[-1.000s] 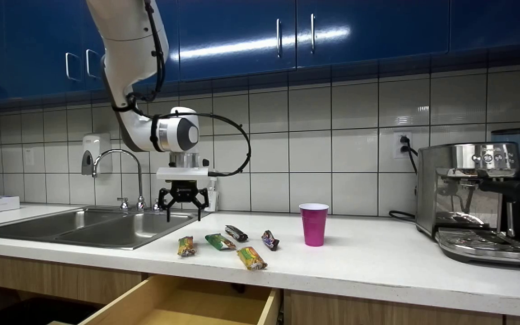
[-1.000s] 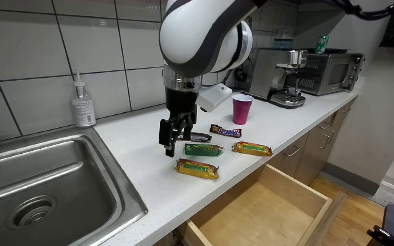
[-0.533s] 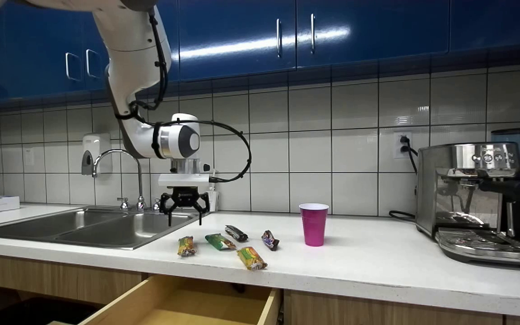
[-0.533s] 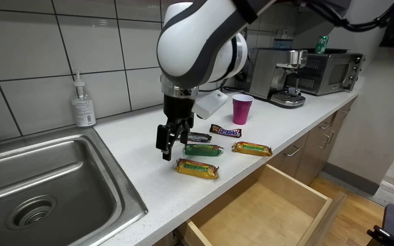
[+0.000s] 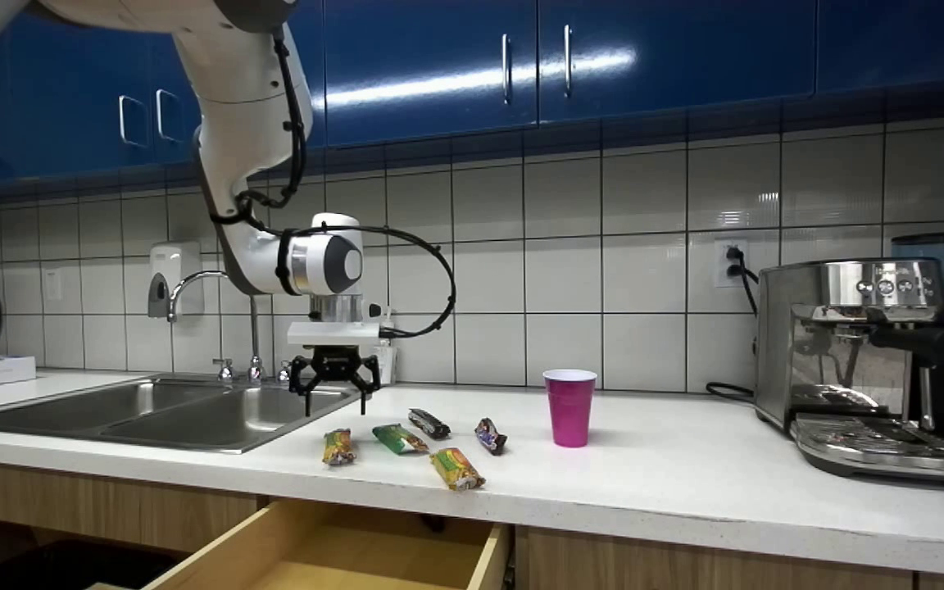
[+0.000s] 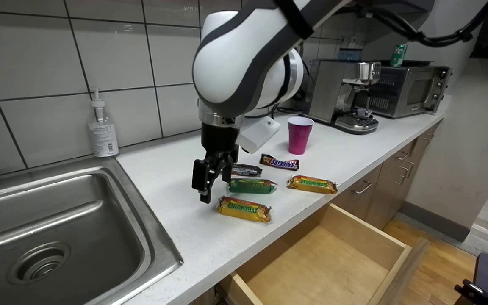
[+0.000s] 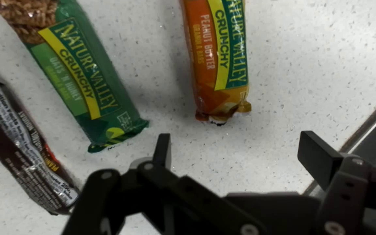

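Note:
My gripper (image 5: 335, 406) points down over the counter by the sink, its fingers wide apart and nothing between them. In the wrist view, an orange-and-yellow Nature Valley bar (image 7: 219, 58) lies just ahead of the gap between the fingertips (image 7: 163, 148), its far end cut off. This same yellow bar (image 6: 244, 209) is the nearest thing in an exterior view, apart from the gripper. Behind it are a green bar (image 7: 83, 75) and a dark-brown bar (image 7: 21, 147). Farther off lie a Snickers bar (image 6: 279, 162) and another yellow bar (image 6: 312, 184).
A pink cup (image 5: 570, 410) stands upright on the counter, before a coffee machine (image 5: 857, 360). The metal sink (image 6: 119, 182) is beside the arm. Below the counter's front edge, a wooden drawer (image 6: 311, 262) is pulled out. A soap bottle (image 6: 103, 133) stands by the wall.
My gripper has come down a little toward the counter, staying open; in an exterior view it also drifts slightly left. The bars, cup and drawer have not moved.

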